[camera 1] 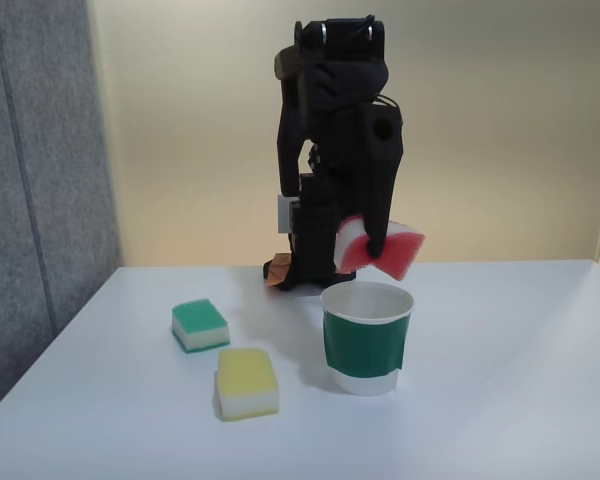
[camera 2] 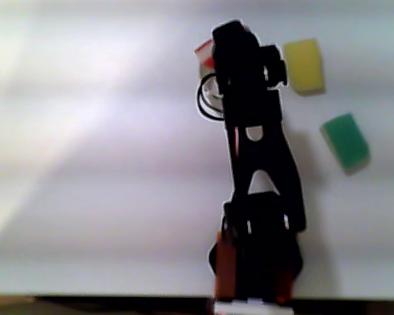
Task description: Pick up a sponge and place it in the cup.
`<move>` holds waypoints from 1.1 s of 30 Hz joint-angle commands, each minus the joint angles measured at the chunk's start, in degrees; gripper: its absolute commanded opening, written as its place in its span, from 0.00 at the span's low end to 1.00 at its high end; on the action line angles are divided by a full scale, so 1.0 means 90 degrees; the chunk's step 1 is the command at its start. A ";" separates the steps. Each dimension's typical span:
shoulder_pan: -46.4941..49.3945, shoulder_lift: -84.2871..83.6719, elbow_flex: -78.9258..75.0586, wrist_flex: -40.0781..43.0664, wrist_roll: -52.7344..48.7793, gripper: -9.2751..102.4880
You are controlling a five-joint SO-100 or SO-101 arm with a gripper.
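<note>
Fixed view: black two-finger hand [camera 1: 378,248] points down, clamped on the small rectangular red sponge with a white layer [camera 1: 398,250]. Sponge is tilted and held in the air, just above the rim of the white paper cup with a wide dark green band [camera 1: 365,345], offset toward the cup's back and right side. One dark finger [camera 1: 380,215] crosses the front of the sponge; sponge sticks out to both sides of it. Not touching the cup as far as I can tell.

Cup stands upright on the white counter [camera 1: 500,380], in front of the arm base.

Left of the cup in the fixed view: green-and-white rectangular sponge [camera 1: 200,325] lying flat, and nearer the camera a yellow-and-white rectangular sponge [camera 1: 246,383], also flat. Both are apart from each other and from the cup.

Other view, looking down: the arm covers most of the cup; a black cable loop shows as a ring left of the arm. A bit of red sponge [camera 2: 205,54] peeks out at the arm's upper left. Yellow sponge [camera 2: 304,65] and green sponge [camera 2: 345,140] lie right of the arm. Picture is blurry, so finger gap unreadable here.
</note>
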 commanded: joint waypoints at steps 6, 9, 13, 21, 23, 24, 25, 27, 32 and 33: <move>-0.0049 0.1699 0.1885 -0.0850 0.1025 0.08; -0.0059 0.1709 0.1885 -0.0850 0.1025 0.08; -0.0059 0.1709 0.1895 -0.0869 0.1035 0.08; -0.0029 0.1650 0.1807 -0.0771 0.1045 0.08; -0.0020 0.1621 0.1777 -0.0752 0.1045 0.08; -0.0020 0.1611 0.1748 -0.0732 0.1123 0.08; -0.0039 0.1582 0.1719 -0.0723 0.1211 0.10; -0.0068 0.1523 0.1631 -0.0674 0.1367 0.17; -0.0146 0.1484 0.1348 -0.0654 0.1748 0.42; -0.0146 0.1504 0.1299 -0.0654 0.1768 0.44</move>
